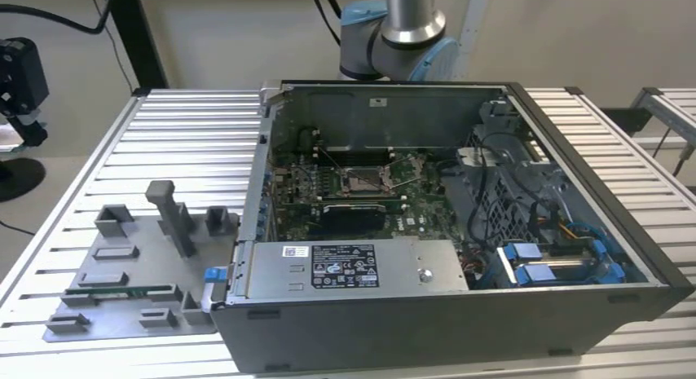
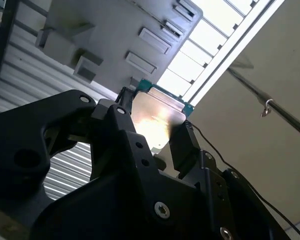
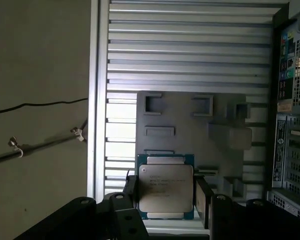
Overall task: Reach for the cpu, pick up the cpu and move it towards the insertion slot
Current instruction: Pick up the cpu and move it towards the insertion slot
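I'm seeing the black two-finger gripper clamping the cpu, a small flat square chip with a pale silvery metal lid and a thin green edge. One finger is pressing on each opposite side in both wrist views. The lid is carrying a few lines of dark print, and I'm not making them out.

In the first wrist view the cpu is hanging in front of the flat grey plastic tray, over one of its shallow recesses. In the second wrist view the tray is sitting well behind the cpu, so the chip is clear of it.

In the exterior view the tray is lying just beside the open dark-grey computer case on the slatted aluminium table. The insertion slot, a square silvery-framed socket in the green circuit board, is sitting inside the case, well apart from the tray. A white printed label is showing on the silver box near the case's front wall.
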### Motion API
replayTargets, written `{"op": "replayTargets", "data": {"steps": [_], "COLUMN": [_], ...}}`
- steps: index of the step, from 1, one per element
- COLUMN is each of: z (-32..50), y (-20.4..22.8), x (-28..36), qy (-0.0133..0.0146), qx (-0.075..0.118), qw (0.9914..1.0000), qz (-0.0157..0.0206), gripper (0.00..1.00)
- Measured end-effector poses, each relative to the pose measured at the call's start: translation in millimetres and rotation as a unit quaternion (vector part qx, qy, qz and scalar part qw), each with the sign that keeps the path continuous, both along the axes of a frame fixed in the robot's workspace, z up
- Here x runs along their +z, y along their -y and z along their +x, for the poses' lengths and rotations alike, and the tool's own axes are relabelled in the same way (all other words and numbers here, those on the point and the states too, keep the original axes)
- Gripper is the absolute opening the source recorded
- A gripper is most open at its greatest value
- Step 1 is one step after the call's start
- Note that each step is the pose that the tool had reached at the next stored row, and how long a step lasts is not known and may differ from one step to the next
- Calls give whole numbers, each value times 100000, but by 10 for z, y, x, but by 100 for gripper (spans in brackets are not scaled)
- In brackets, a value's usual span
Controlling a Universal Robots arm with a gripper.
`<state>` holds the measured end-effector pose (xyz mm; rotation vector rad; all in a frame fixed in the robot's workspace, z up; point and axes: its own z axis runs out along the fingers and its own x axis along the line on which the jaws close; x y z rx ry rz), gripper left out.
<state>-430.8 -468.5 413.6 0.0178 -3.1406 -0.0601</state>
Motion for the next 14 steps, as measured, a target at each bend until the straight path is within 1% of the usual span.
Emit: {"op": "replayTargets", "data": {"steps": [3, 6, 9, 14], "z": [6, 37, 108, 277], "y": [0, 0, 0, 0], "x": [2, 1, 0, 0], "qy": [-13, -4, -3, -37], "qx": [4, 1, -2, -1], "qw": [100000, 100000, 100000, 100000], "qz": [-7, -5, 0, -1], "gripper": [0, 0, 0, 0]}}
